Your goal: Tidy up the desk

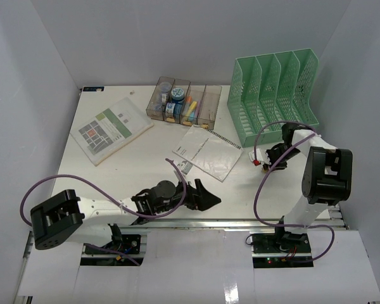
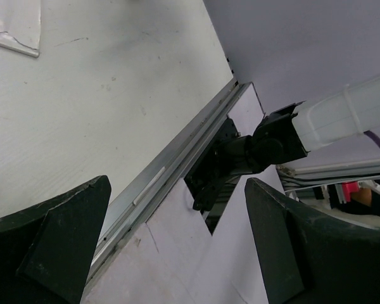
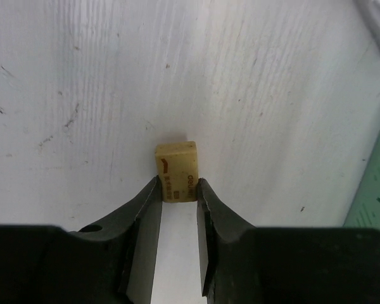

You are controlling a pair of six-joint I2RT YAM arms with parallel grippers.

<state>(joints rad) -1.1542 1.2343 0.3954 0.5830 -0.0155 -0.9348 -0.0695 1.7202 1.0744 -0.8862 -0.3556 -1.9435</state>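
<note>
The desk (image 1: 145, 166) is a white tabletop with a silver rail (image 1: 196, 223) along its near edge. A small cream eraser (image 3: 176, 158) with red print lies on the desk (image 3: 82, 76) toward the right. My right gripper (image 3: 178, 183) has both fingertips pressed against the eraser's sides. In the top view the right gripper (image 1: 261, 161) points down just in front of the green rack. My left gripper (image 1: 207, 197) is held well above the desk near the front rail. In the left wrist view the left gripper (image 2: 177, 190) is wide open with nothing between its fingers.
A green mesh file rack (image 1: 273, 95) stands at the back right. A row of clear bins (image 1: 183, 101) with small items sits at the back middle. A green-and-white booklet (image 1: 111, 128) lies at the left and a white spiral-bound booklet (image 1: 208, 152) in the middle.
</note>
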